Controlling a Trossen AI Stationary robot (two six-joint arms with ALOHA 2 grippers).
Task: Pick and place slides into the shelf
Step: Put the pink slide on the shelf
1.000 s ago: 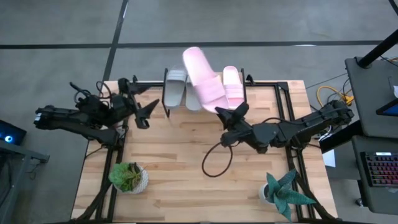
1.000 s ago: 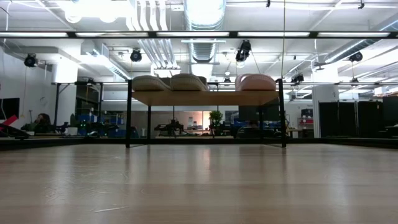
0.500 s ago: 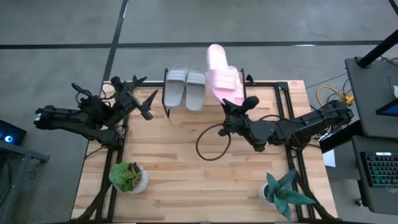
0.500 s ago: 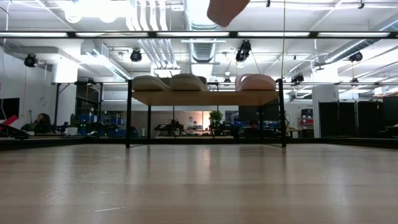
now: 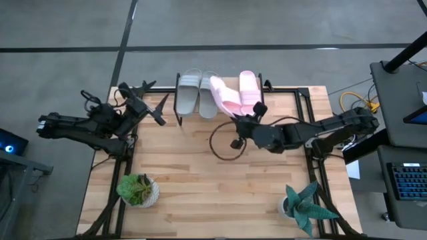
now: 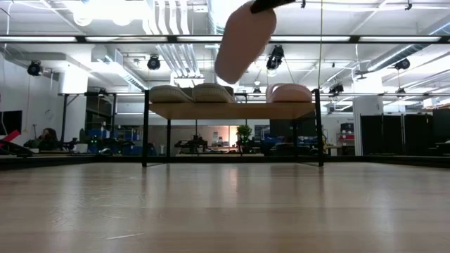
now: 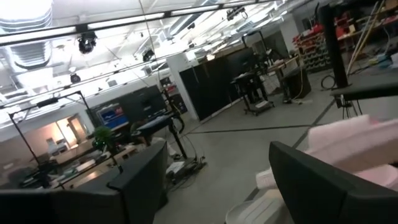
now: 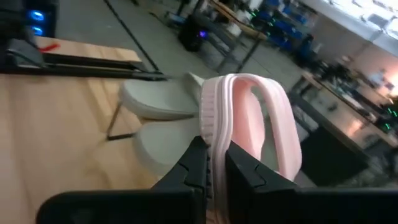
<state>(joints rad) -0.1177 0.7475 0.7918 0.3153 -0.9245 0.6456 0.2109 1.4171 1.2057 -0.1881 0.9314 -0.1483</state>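
The shelf [image 5: 178, 117] stands at the table's far edge; in the low view its plank [image 6: 232, 110] carries two grey slides [image 6: 171, 93] [image 6: 213, 93] and one pink slide [image 6: 292, 93], each resting on its sole. From above, the grey pair [image 5: 198, 93] lies left and the pink slide [image 5: 248, 90] lies right. My right gripper [image 5: 240, 120] is shut on the second pink slide [image 5: 223, 99], which is above the gap between them. My left gripper [image 5: 155, 105] is open and empty, left of the shelf. My right gripper pinches the pink slide's sole [image 8: 214, 140] between its two fingers [image 8: 194, 163], near the end closest to the gripper. The fingers come from the table's right side, tipped slightly down toward the shelf. The slide is lifted clear and turned on its side, strap [image 8: 273, 118] to one side.
A potted plant [image 5: 138, 190] stands near the front left and another [image 5: 307, 207] at the front right. A black cable loop [image 5: 223, 143] hangs below my right arm over the table's middle. The bare tabletop [image 5: 193, 180] lies in front of the shelf.
My right gripper has gone toward the far edge and down toward the shelf with the pink slide. The slide has turned onto its side and dropped into the low view from above. My left gripper has shifted a little toward the far edge.
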